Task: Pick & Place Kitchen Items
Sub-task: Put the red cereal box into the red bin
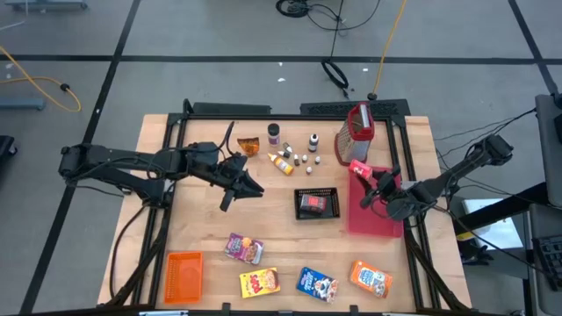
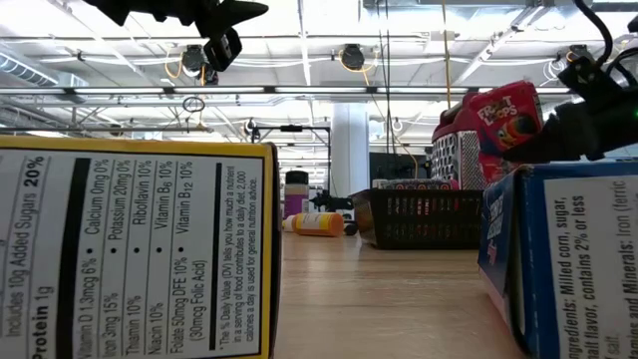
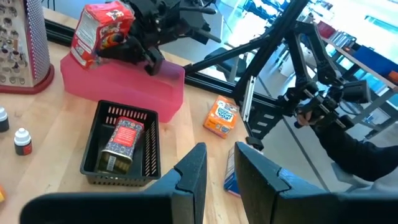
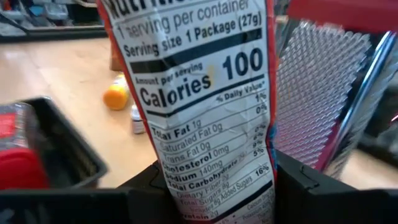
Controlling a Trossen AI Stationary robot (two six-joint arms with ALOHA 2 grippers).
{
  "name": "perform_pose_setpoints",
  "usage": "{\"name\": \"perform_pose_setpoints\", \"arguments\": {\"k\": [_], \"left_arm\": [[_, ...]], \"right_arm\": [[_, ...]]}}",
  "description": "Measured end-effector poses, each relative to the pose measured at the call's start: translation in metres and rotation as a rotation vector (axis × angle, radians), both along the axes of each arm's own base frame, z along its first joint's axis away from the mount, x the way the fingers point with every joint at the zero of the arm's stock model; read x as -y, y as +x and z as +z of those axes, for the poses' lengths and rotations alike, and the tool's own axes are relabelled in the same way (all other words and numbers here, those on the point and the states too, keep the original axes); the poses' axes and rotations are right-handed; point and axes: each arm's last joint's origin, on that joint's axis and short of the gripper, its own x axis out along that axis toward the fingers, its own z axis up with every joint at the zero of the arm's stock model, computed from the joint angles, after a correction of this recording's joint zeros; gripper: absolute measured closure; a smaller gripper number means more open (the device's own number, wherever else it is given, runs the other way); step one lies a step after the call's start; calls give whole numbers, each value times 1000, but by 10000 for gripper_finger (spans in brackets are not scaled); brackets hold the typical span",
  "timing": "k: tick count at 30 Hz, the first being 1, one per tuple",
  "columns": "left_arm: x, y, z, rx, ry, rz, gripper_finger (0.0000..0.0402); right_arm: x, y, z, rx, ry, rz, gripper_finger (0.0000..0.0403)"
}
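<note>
**Red packet in my right grip, above the tray**

Table (image 1: pixel 202 228), light wood, seen from above; clock directions taken from the black mesh basket (image 1: pixel 317 203) near its middle.

Flat red tray (image 1: pixel 373 215) at 3 o'clock, just beside the basket. My right gripper (image 1: pixel 367 175) hangs over the tray's far end, fingers closed on a red cereal packet (image 4: pixel 199 106), held upright; its nutrition panel fills my wrist view. The packet is clear of the tray surface.

Metal grater (image 1: pixel 356 133) at 1 o'clock, upright, close behind the packet. This is the nearest obstacle to my right side.

My left gripper (image 1: pixel 246 186) hovers at 9 o'clock from the basket, fingers a narrow gap apart, holding nothing.

Basket holds one red tin (image 3: pixel 122 142) lying flat.

Orange crate (image 1: pixel 184 273) at 8 o'clock, near edge.

Near-edge row, 7 to 5 o'clock: purple box (image 1: pixel 243 248), yellow box (image 1: pixel 259 282), blue box (image 1: pixel 317 283), orange box (image 1: pixel 371 277).

At 11 to 12 o'clock, small clutter: orange packet (image 1: pixel 249 145), dark jar (image 1: pixel 274 133), yellow bottle (image 1: pixel 281 163), tiny bottles (image 1: pixel 313 140).
</note>
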Motion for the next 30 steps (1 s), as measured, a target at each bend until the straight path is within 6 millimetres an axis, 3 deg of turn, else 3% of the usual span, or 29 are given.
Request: {"name": "perform_pose_setpoints", "arguments": {"k": [6,15,22,30], "left_arm": [[0,0,0,0,0,0,320],[0,0,0,-1,-7,2,320],[0,0,0,-1,-9,3,320],[0,0,0,0,-10,3,320]], "right_arm": [[3,-7,-9,-106,4,24,260],[6,-9,-11,-129,54,13,257],[5,-5,11,-173,9,15,255],[4,-5,15,-182,27,46,260]]}}
